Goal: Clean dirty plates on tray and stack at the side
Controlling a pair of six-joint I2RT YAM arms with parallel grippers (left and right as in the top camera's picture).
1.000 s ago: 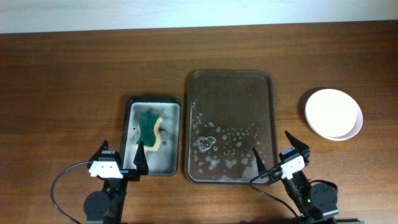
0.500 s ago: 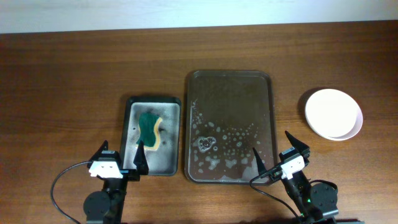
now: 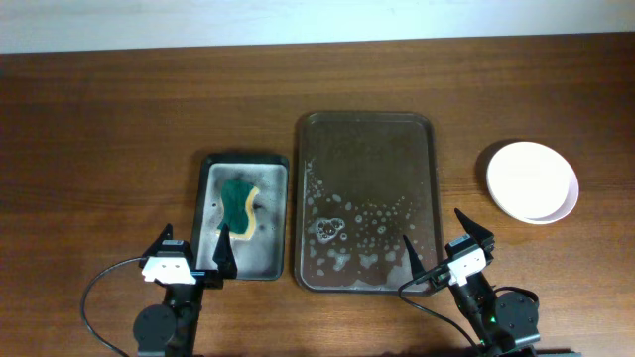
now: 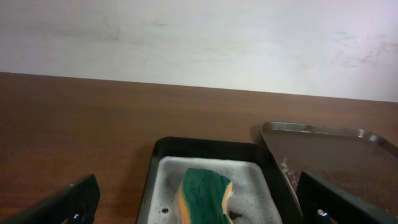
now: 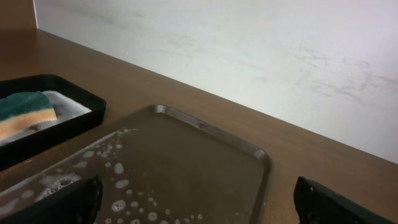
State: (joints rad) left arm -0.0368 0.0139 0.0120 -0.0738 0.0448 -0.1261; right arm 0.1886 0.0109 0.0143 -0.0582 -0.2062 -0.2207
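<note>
Both the left gripper (image 3: pixel 195 238) and the right gripper (image 3: pixel 433 228) gape wide, holding nothing. No plate lies on the sudsy tray (image 3: pixel 367 139) ahead of the right gripper; the plates (image 3: pixel 532 180) sit stacked, plain white, further off to its right, so the job looks done and both do best keeping clear

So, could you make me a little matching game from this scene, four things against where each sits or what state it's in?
Things:
1. sponge
2. brown tray
3. white plates
4. left pincer

Places or states:
A. on the table, right of the brown tray
B. open, holding nothing
C. lying in the small grey tray
D. wet with soap bubbles, no plates on it

Pairs: 1-C, 2-D, 3-A, 4-B
</note>
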